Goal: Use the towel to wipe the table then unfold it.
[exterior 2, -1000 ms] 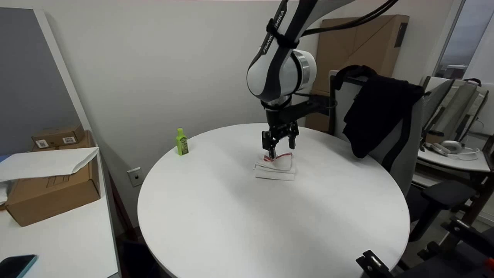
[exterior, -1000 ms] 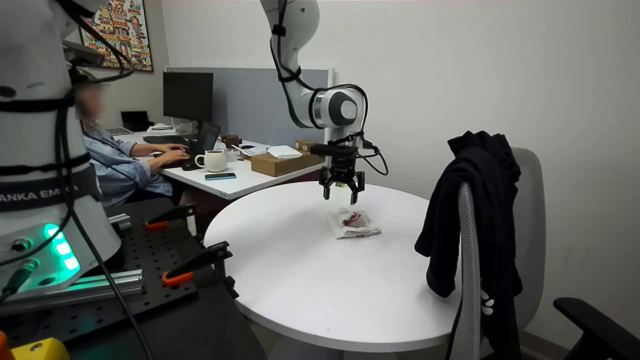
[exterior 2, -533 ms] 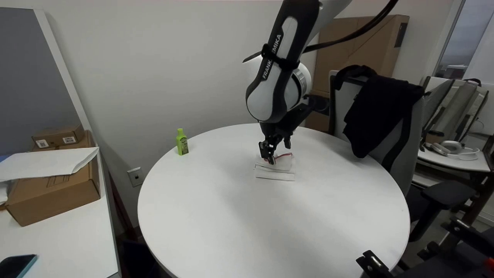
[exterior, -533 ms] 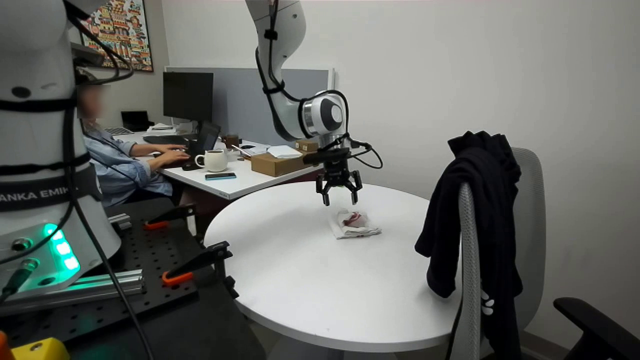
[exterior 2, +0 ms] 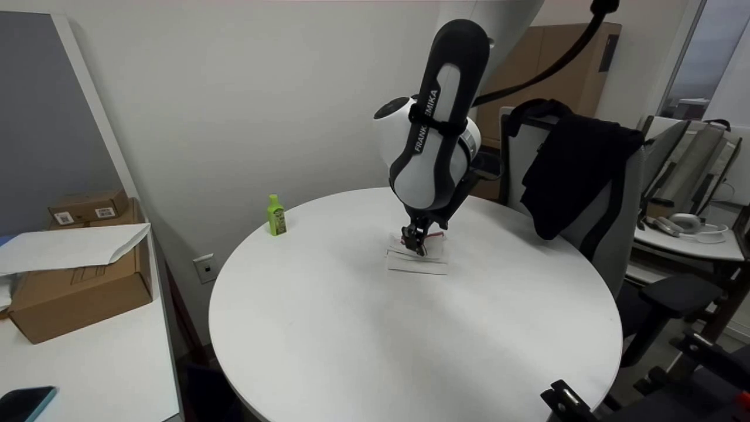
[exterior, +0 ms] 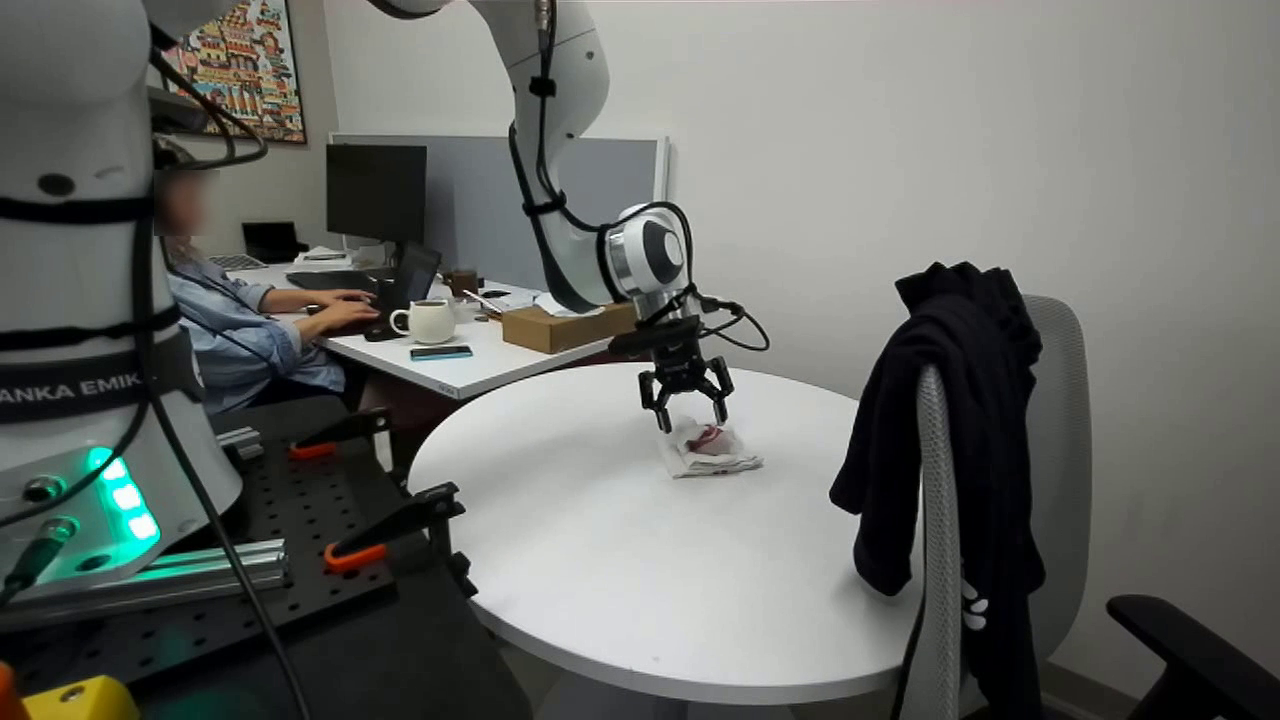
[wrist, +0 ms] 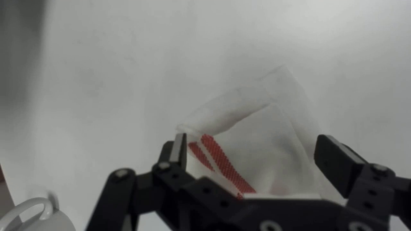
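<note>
Quite near the wrist camera, the hand [wrist: 255,150] fills the lower part of the frame, released, its two fingers [wrist: 335,163] spread wide, one left of centre and the other toward the right. Between and just beyond them lies the towel [wrist: 250,141]; whether the tips touch it, I cannot tell. It is white and folded into a layered pad, a flap lying on top, with two red stripes [wrist: 224,163], one broader than its neighbour, slanting beside the finger at left. Pale surface [wrist: 112,80] spreads around it, and a white mug [wrist: 51,223] shows in the lower left corner.

In an exterior view, the robot's base [exterior: 60,440] stands close at the left edge, green lights glowing low on it. Farther in, the arm [exterior: 582,80] slopes from the top of the frame, bends at the wrist and holds the hand slightly tilted, fingers pointing down, at the towel's upper edge. In both exterior views the towel lies on the round surface, near the middle of the frame. A green bottle [exterior 2: 276,218] stands upright at the surface's upper left rim in an exterior view. Farther back, at left, a person [exterior: 225,365] sits at a white desk [exterior: 485,360].
</note>
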